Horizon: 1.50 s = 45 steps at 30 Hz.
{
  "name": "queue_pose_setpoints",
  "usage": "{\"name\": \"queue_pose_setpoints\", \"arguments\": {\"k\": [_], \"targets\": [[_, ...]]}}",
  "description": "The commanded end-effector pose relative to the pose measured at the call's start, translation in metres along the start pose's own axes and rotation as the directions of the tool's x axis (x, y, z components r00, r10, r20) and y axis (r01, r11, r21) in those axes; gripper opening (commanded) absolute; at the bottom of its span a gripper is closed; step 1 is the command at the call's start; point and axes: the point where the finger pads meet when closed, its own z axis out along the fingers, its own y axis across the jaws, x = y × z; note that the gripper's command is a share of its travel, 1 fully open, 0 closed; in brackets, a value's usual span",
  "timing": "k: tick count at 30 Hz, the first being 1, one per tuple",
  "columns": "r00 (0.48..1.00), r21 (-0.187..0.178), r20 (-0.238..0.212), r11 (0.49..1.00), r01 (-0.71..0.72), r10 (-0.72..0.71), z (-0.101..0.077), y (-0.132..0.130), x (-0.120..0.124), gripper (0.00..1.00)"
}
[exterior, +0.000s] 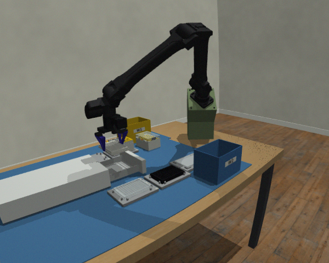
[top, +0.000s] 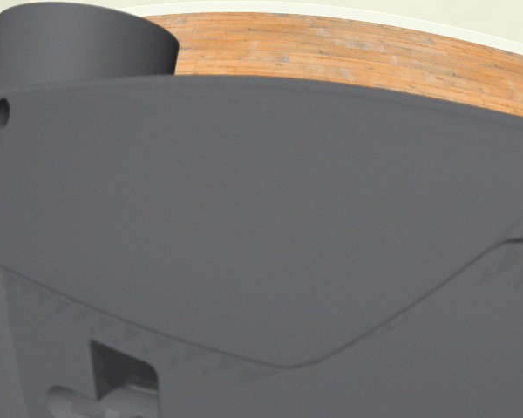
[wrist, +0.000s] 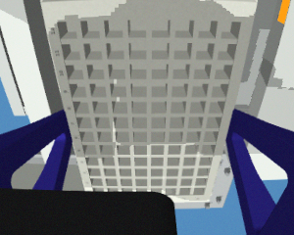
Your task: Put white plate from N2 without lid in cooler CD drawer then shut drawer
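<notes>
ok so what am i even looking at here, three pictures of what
It is one black robot arm bolted to a green pedestal on a table with a blue mat.

The exterior view looks from the side and shows the whole bench. The top view is almost wholly blocked by the arm's grey body, so it tells little. The wrist view sits on the arm and looks down past its end effector.

On the mat stand a long white cooler with its drawer pulled out, a blue bin, a yellow bin, a tip box, and nests carrying a black plate and a clear one.

The end effector's blue fingers are shut on the white plate, a tray of small square wells, held above the open drawer.
</notes>
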Motion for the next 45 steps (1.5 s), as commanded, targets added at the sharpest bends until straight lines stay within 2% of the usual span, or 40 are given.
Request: {"name": "queue_pose_setpoints", "arguments": {"k": [1, 3, 7, 10, 11, 15, 19, 23, 25, 27, 28, 32, 40, 44, 45], "targets": [[1.0, 0.009, 0.004, 1.0, -0.003, 0.003, 0.003, -0.002, -0.007, 0.0], [1.0, -0.002, 0.004, 1.0, -0.011, 0.011, 0.011, 0.001, -0.003, 0.0], [1.0, 0.004, 0.0, 1.0, -0.017, 0.017, 0.014, 0.001, 0.001, 0.0], [1.0, 0.007, 0.002, 1.0, -0.009, 0.009, 0.013, -0.001, -0.004, 0.0], [1.0, 0.031, 0.005, 0.999, 0.012, -0.012, 0.003, -0.007, -0.015, 0.0], [1.0, 0.001, 0.004, 1.0, -0.009, 0.009, 0.024, 0.0, -0.004, 0.0], [1.0, 0.003, -0.001, 1.0, -0.018, 0.018, 0.027, 0.001, 0.001, 0.0], [1.0, 0.013, 0.005, 1.0, -0.001, 0.001, 0.028, -0.003, -0.009, 0.0], [1.0, 0.003, 0.005, 1.0, -0.008, 0.008, 0.037, -0.002, -0.005, 0.0], [1.0, 0.003, 0.005, 1.0, -0.008, 0.008, 0.037, -0.002, -0.005, 0.0], [1.0, 0.022, -0.007, 1.0, -0.022, 0.022, 0.028, -0.006, 0.006, 0.0], [1.0, 0.007, 0.005, 1.0, -0.005, 0.005, 0.042, -0.003, -0.006, 0.0], [1.0, 0.01, 0.004, 1.0, -0.005, 0.005, 0.052, -0.006, -0.005, 0.0], [1.0, 0.019, 0.006, 1.0, 0.002, -0.002, 0.051, -0.009, -0.009, 0.0], [1.0, 0.048, 0.001, 0.999, 0.008, -0.008, 0.037, -0.018, -0.01, 0.0]]}}
